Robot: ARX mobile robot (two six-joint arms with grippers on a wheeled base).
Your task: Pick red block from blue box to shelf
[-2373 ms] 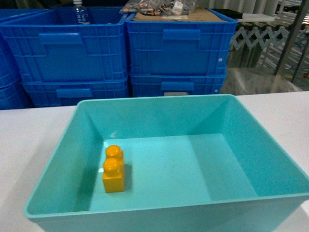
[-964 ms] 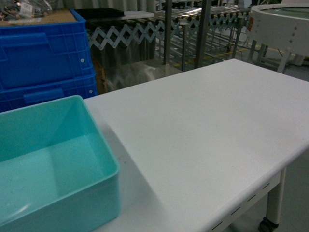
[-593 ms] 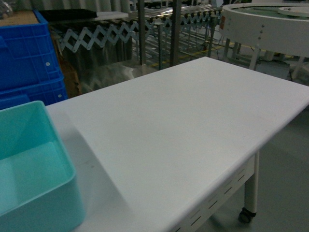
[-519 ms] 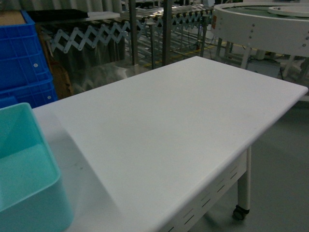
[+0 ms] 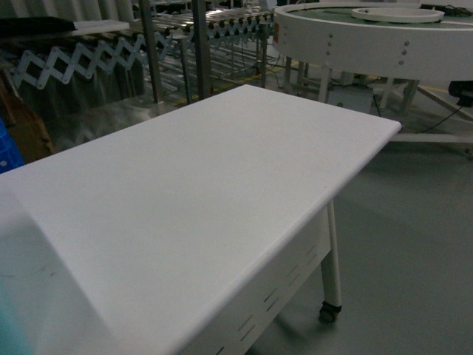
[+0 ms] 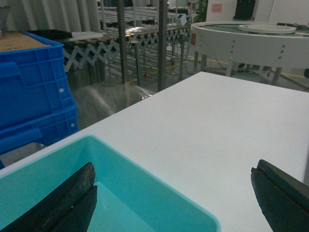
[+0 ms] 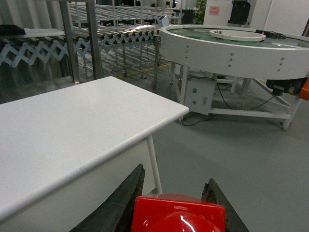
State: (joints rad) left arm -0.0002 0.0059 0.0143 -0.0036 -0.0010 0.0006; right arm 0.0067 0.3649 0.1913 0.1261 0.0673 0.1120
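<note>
The red block (image 7: 178, 215) fills the bottom of the right wrist view, glossy, with a round stud showing. My right gripper (image 7: 175, 175) is shut on it, one dark finger on each side, out past the white table's end and above the grey floor. My left gripper (image 6: 174, 169) is open and holds nothing; its left finger hangs over the blue box (image 6: 159, 180) and its right finger over the table. The steel shelf (image 7: 94, 34) with roller rails stands behind the table, also seen as the shelf (image 5: 198, 44) and the shelf (image 6: 162, 43). Neither gripper shows in the head view.
The white table (image 5: 185, 192) on castor legs runs from the lower left to the middle. Dark blue ribbed crates (image 6: 29, 82) are stacked behind the blue box. A grey accordion conveyor (image 5: 74, 59) and a round white turntable (image 5: 369, 41) stand beyond, with grey floor to the right.
The head view has swung to the right. The blue box with its yellow brick and the blue crates have slid out on the left; the table's end, the floor and the round turntable have come in.
</note>
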